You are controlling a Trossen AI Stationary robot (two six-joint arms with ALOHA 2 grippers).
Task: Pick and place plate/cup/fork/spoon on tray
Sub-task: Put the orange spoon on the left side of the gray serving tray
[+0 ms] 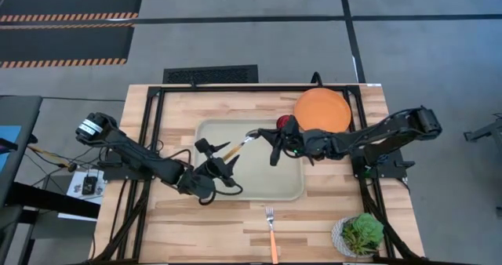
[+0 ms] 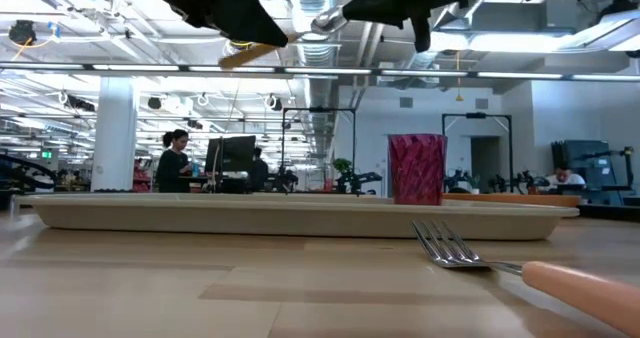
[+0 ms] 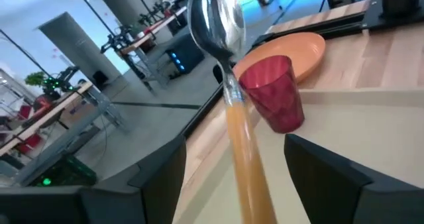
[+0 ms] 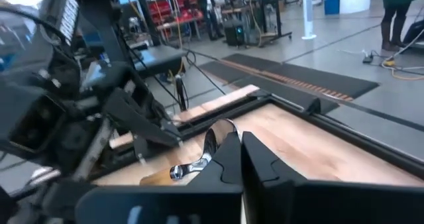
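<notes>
The spoon [image 1: 238, 146], with a silver bowl and an orange handle, hangs in the air over the tray [image 1: 212, 132]. My right gripper [image 1: 264, 137] is shut on its bowl end. My left gripper [image 1: 219, 157] is open, and its fingers stand on either side of the handle [image 3: 242, 158] with a gap on both sides. The dark-red cup [image 1: 284, 122] stands upright at the tray's far right corner. The orange plate [image 1: 321, 110] lies flat on the table just beyond the cup. The fork [image 1: 271, 230] lies flat on the wood near the front edge. My right gripper pinches the spoon's bowl [image 4: 217, 132] between its two shut fingers [image 4: 232, 154]. The fingers come in about level from the table's right and lie along the spoon. The spoon is lifted clear above the tray, its handle [image 2: 250, 54] sloping slightly down toward my left gripper.
A white pot with a green plant [image 1: 361, 234] stands at the near right corner. A black frame [image 1: 157, 139] runs around the working area. In the low view, people sit at desks in the room beyond the table.
</notes>
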